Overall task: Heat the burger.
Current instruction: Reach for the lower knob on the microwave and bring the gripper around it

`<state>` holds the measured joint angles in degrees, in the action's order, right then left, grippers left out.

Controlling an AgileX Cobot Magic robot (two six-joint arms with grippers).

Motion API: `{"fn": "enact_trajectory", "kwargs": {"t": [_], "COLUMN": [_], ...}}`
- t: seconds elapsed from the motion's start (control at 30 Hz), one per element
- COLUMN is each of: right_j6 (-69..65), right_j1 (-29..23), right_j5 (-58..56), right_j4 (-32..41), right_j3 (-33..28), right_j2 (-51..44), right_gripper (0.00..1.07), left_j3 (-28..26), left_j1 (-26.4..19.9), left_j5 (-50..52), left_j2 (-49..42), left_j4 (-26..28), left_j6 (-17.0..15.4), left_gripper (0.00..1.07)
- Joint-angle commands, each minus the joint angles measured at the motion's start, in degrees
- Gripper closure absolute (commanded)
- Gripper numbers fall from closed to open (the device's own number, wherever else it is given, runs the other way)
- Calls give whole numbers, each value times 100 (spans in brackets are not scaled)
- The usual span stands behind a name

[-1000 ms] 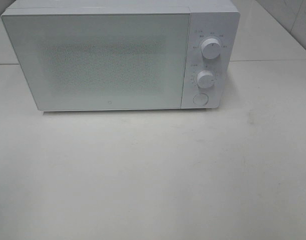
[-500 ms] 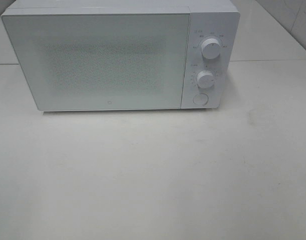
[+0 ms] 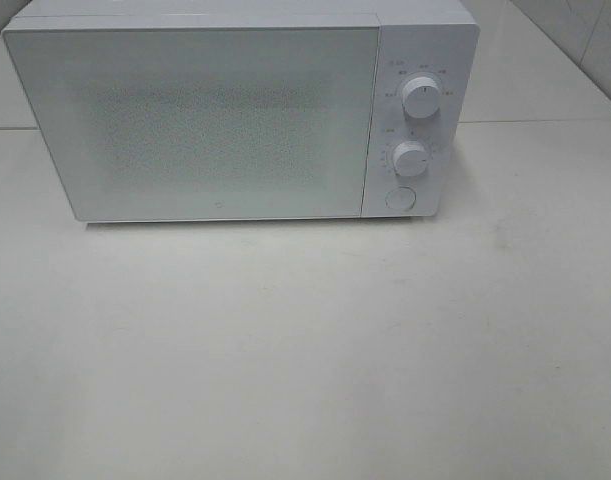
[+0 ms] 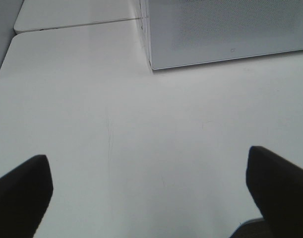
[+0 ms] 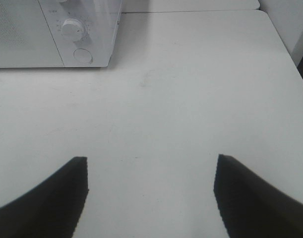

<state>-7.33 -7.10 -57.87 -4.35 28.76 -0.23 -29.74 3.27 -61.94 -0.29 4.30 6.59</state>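
Two grippers hover over a white table (image 3: 305,350), both empty. On the left, the left gripper (image 4: 147,166) has its fingers spread wide, holding nothing. Ahead stands a white microwave (image 3: 195,120), door shut; right of the door sit an upper knob (image 3: 422,95), a lower knob (image 3: 411,158) and a round button (image 3: 399,198). On the right, the right gripper (image 5: 151,161) is also spread and empty. No burger shows anywhere; whether it sits behind the frosted door cannot be told. The task seems at its start, so the next move likely calls for pressing the button to open the door
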Motion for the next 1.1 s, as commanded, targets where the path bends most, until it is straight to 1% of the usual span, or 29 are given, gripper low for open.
{"fn": "enact_trajectory", "kwargs": {"t": [0.03, 0.6, 0.7, 0.77, 0.97, 1.1], "right_j6": [-6, 0, 0, 0, 0, 0], "right_j1": [40, 40, 40, 40, 40, 40], "right_j5": [63, 80, 120, 223, 556, 1226], "right_j4": [-6, -17, 6, 52, 46, 29], "right_j3": [-17, -17, 69, 218, 229, 212], "right_j2": [-149, -138, -74, 160, 476, 934], "right_gripper": [36, 36, 36, 36, 36, 36], "left_j3": [17, 17, 17, 17, 17, 17], "left_j1": [-6, -6, -6, -6, -6, -6], "left_j5": [63, 63, 63, 63, 63, 63], "left_j2": [-109, -97, -97, -97, -97, -97], "left_j4": [52, 52, 52, 52, 52, 52], "left_j6": [-29, -29, -29, -29, -29, -29], "left_gripper": [6, 6, 6, 6, 6, 6]}}
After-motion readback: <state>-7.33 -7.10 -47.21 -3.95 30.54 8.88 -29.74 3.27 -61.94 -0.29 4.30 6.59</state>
